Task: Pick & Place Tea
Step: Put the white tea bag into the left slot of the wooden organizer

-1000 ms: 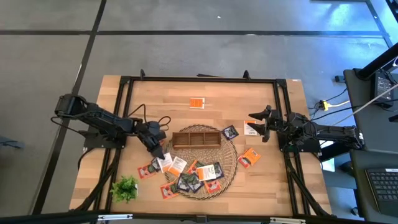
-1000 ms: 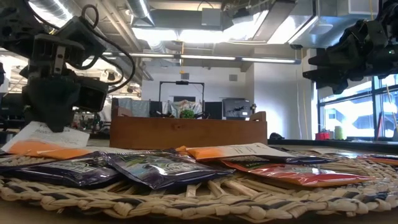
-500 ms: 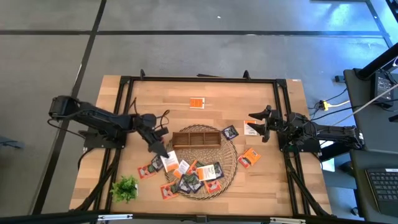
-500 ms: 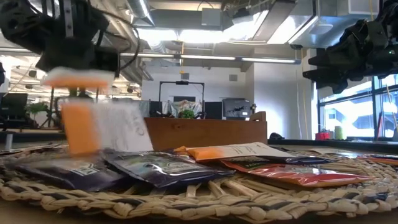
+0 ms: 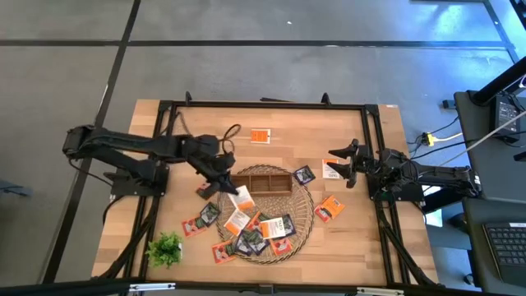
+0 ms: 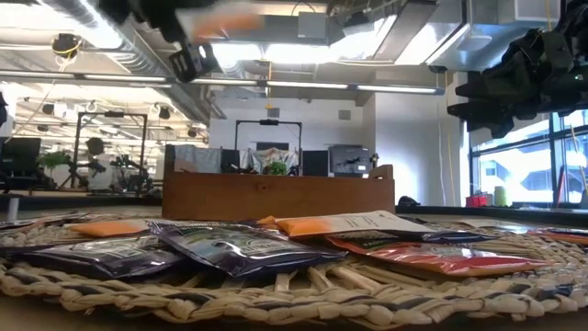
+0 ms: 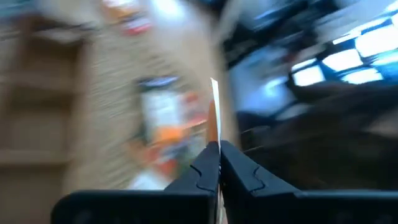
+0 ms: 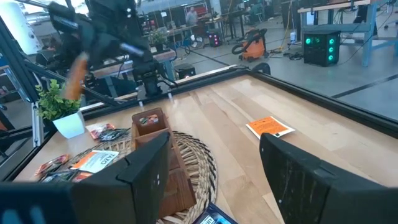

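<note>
My left end effector (image 5: 233, 191) hangs just left of centre in the overhead frame, at the left end of the wooden tray (image 5: 271, 182), its fingers pinched together on the top edge of one white-and-orange tea sachet (image 5: 242, 198), which dangles below the tips and shows edge-on in my left wrist view; I judge it is held by the edge this way so it can be lowered upright into one of the tray's three slots

The other tea sachets (image 5: 255, 232) lie scattered flat across the round wicker mat (image 5: 306, 215) in the lower middle of the frame, some overlapping, with a few off the mat on the bare bench (image 5: 329, 140): two at lower left by the small green plant (image 5: 165, 247), one orange sachet (image 5: 260, 136) alone at upper centre, and three near my right arm

My right end effector (image 5: 339, 162) waits at centre right, fingers spread apart and holding nothing, clear of the tray, probably so the working arm has room

From bench height the dark purple sachets (image 6: 230, 246) and a red one (image 6: 432, 257) carry printed labels, but the wording is too small and slanted to read; the brand TAZO can be made out on a white-and-orange one in my right wrist view
</note>
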`<state>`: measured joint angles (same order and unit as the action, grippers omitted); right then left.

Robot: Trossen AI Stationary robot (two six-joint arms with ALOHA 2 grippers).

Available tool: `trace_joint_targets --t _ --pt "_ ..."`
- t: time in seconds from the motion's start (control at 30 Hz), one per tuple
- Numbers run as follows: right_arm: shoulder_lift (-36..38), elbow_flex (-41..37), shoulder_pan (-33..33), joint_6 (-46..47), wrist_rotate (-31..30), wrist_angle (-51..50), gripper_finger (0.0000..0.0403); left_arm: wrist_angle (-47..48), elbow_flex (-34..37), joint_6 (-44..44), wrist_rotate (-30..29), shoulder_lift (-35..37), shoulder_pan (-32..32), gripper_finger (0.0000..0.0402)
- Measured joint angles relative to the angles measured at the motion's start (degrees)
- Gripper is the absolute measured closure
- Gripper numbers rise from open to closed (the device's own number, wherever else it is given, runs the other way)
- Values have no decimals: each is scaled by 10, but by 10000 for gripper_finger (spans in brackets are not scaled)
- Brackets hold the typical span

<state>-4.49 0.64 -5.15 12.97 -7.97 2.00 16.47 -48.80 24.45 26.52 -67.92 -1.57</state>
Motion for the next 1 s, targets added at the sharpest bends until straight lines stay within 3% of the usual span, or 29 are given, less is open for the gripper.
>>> trace_joint_targets --t 0.1,0.17,0.4,0.6,1.0 --pt "0 0 0 0 0 0 156 132 -67 -36 -109 -32 4 400" --pt "0 0 0 0 0 0 156 165 -94 -57 -140 -56 4 400" --pt "0 0 0 0 0 0 156 198 -141 -140 -145 -141 -2 400" --pt "0 0 0 0 0 0 156 258 -156 -149 -149 -191 -22 400" --pt "0 0 0 0 0 0 156 270 -157 -162 -147 -204 -35 400"
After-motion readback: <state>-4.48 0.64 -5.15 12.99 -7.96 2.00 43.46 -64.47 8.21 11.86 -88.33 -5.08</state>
